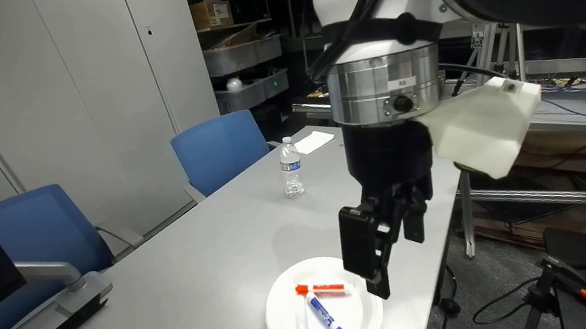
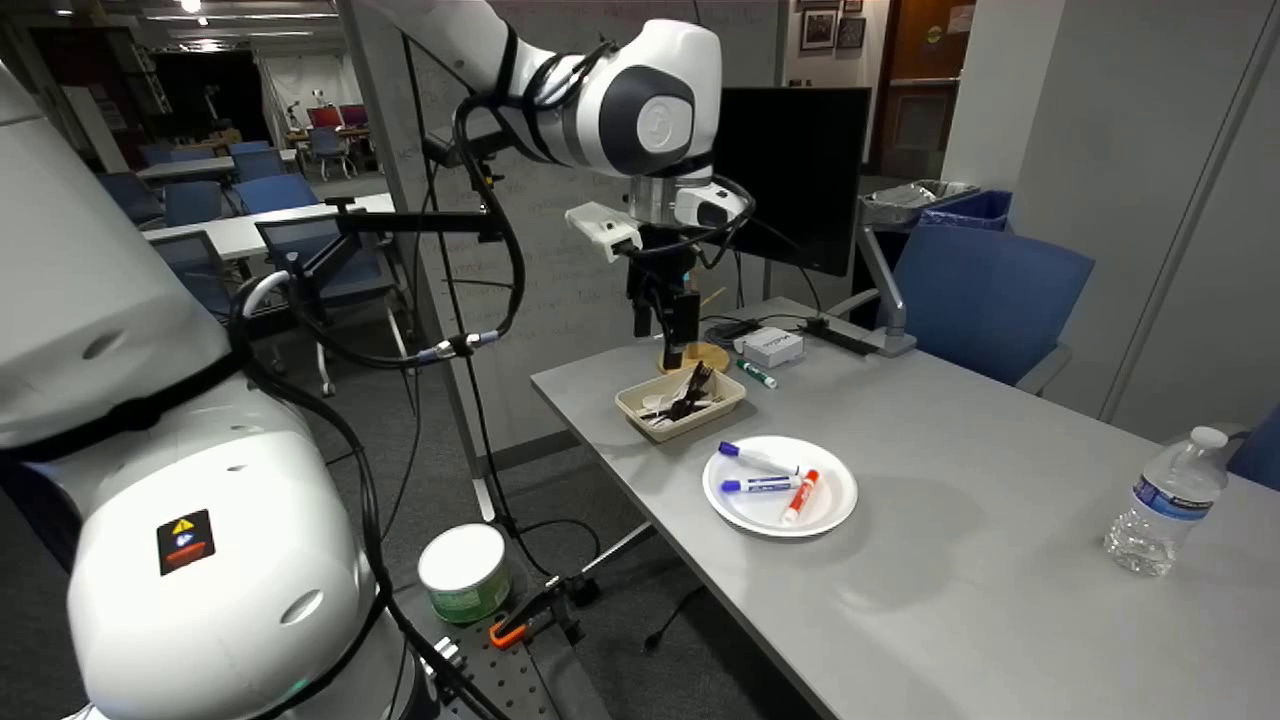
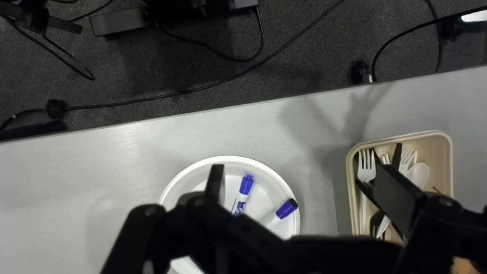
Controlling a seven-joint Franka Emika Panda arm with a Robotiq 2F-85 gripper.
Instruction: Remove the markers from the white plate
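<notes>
The gripper (image 3: 302, 180) hangs with jaws spread wide, holding nothing. Below it and off to one side, a white plate (image 1: 282, 308) bears three dry-erase markers (image 1: 327, 318), likely light, stiff and prone to roll; best pinched mid-length.

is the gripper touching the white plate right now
Apart. An exterior view shows a plain gap between the gripper and the white plate, with the beige cutlery tray visible between them.
</notes>
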